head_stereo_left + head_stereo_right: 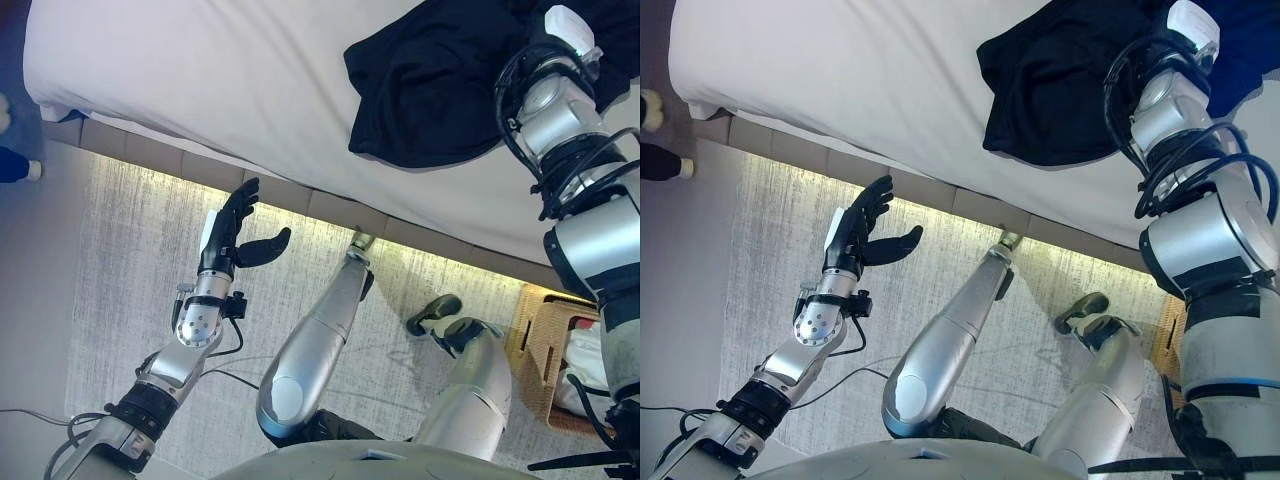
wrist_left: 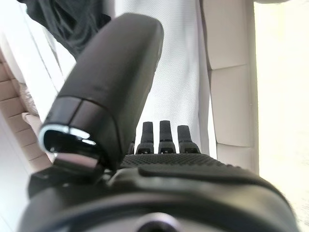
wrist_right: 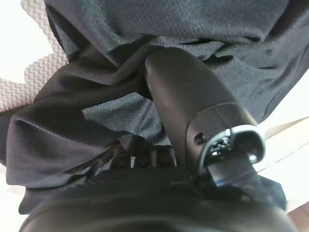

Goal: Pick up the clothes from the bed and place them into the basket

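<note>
A black garment (image 1: 430,90) lies crumpled on the white bed (image 1: 200,70) near its right end. My right arm reaches over it from the right. In the right wrist view my right hand (image 3: 188,96) is in the cloth (image 3: 96,111): the thumb presses into a bunched fold and the fingers dig into the fabric beneath it. My left hand (image 1: 228,235) hangs open over the rug beside the bed's edge, with fingers straight and nothing in it. A wicker basket (image 1: 545,350) stands on the floor at the lower right.
The bed's beige padded base (image 1: 200,160) runs diagonally across the view. Below it lies a pale rug (image 1: 130,260). White cloth (image 1: 585,365) lies inside the basket. A dark blue thing (image 1: 15,165) shows at the far left edge.
</note>
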